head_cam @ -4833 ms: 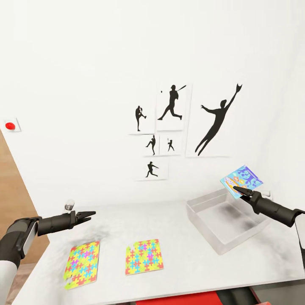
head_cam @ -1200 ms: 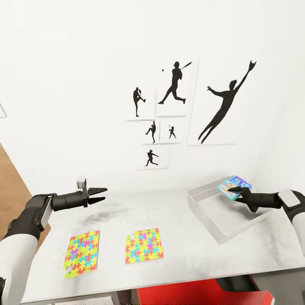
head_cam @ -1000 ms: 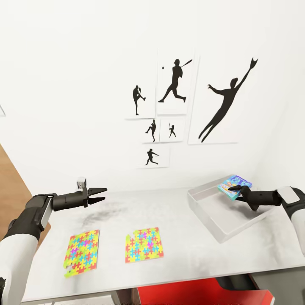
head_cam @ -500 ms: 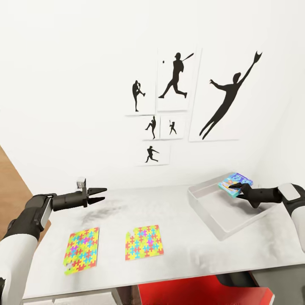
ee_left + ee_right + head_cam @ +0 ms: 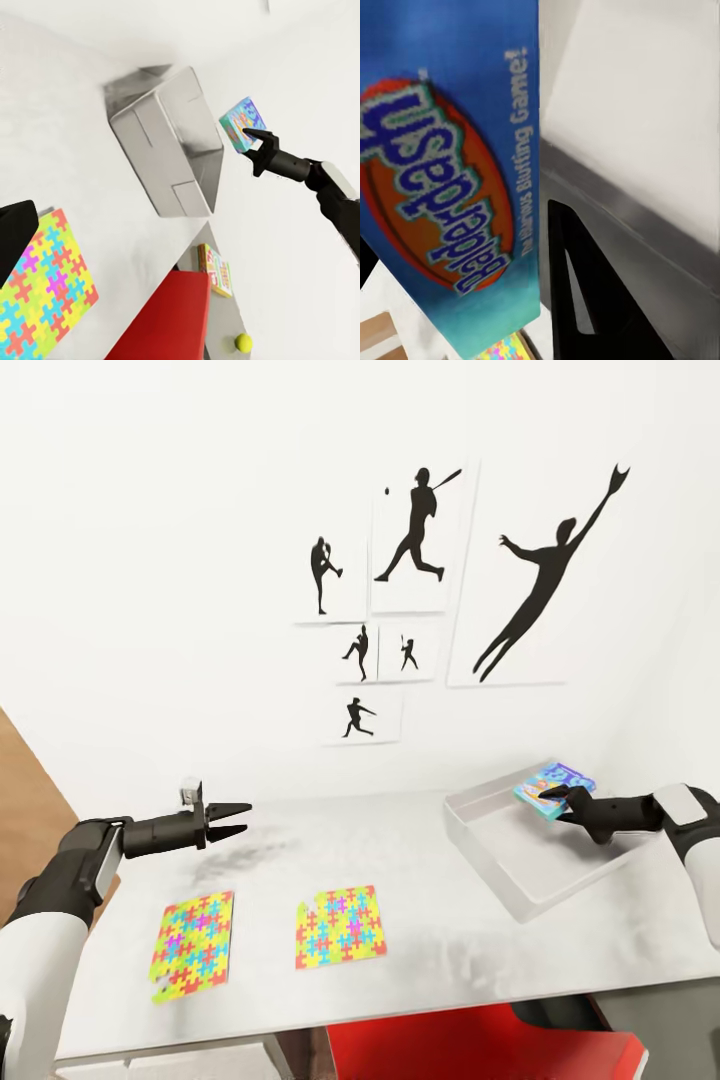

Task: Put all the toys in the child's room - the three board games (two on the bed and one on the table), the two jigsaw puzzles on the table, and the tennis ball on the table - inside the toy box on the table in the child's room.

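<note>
Right end effector (image 5: pixel 562 803) clamped on a blue board game (image 5: pixel 553 788), pinching its near edge; the board hangs tilted over the far right corner of the toy box (image 5: pixel 480 838), not resting on the box floor. Left wrist view shows the same: board game (image 5: pixel 241 123) held in the air just past the box rim (image 5: pixel 142 142), end effector (image 5: pixel 251 140) closed on it. Right wrist view has the board's blue printed face (image 5: pixel 450 150) up close, one dark finger (image 5: pixel 585 300) beside it, grey box wall (image 5: pixel 645 225) behind.

Toy box sits on the bench (image 5: pixel 450 950) at about 2 o'clock from bench centre, close to the back wall; what its floor holds I cannot tell.

Left end effector (image 5: pixel 238 820) hovers over the bench's far left part, at 10 o'clock, jaws parted a little, holding nothing.

Two jigsaw puzzles lie flat on the bench near the front edge: left puzzle (image 5: pixel 192 957) at 8 o'clock, right puzzle (image 5: pixel 340 928) at 6 o'clock, apart from each other, well apart from the toy box. Left wrist view catches one puzzle (image 5: pixel 46 300) close under the camera.

Also in left wrist view: a second board game (image 5: pixel 215 268) and a tennis ball (image 5: pixel 243 343) lie on a lower grey surface beyond a red panel (image 5: pixel 169 319). Black athlete silhouette posters (image 5: pixel 410 590) on the white wall behind the bench.
</note>
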`<state>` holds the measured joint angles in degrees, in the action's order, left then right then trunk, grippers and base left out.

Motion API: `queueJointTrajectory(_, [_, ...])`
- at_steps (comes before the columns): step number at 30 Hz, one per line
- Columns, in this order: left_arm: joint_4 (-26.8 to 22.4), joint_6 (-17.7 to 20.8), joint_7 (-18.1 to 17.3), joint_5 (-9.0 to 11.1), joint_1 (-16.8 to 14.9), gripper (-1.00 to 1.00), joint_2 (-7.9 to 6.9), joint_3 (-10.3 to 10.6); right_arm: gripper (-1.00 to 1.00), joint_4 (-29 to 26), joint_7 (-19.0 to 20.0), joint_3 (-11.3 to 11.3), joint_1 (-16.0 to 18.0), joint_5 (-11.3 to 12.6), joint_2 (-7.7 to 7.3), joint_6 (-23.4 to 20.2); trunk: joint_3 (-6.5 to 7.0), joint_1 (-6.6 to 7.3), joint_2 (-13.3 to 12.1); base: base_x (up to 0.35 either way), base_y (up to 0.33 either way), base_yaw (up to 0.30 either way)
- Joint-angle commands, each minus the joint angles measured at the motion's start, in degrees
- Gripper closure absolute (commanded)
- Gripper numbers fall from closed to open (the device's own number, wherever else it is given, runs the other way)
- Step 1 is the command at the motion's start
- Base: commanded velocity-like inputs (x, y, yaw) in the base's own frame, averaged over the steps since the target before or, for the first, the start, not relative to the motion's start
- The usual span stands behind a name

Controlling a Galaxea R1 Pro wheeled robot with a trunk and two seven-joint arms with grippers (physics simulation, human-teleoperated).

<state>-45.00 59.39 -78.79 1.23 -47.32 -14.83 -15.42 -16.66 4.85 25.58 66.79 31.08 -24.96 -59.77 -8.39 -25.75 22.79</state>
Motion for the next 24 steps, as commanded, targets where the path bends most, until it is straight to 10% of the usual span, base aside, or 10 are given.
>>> queueJointTrajectory(1, [0.0,0.6,-0.1,0.1,-0.1,-1.0,-0.01,0.0,1.0,0.2,-0.4,0.3,0.8,-0.9,0.1,-0.2,-0.23,-0.03,0.1,0.0,0.0,0.0])
queueJointTrajectory(24, [0.0,0.6,-0.1,0.0,-0.1,-1.0,0.02,0.0,1.0,0.6,-12.6,0.7,7.5,-0.8,0.33,-0.2,-2.4,-0.03,0.1,0.0,0.0,0.0])
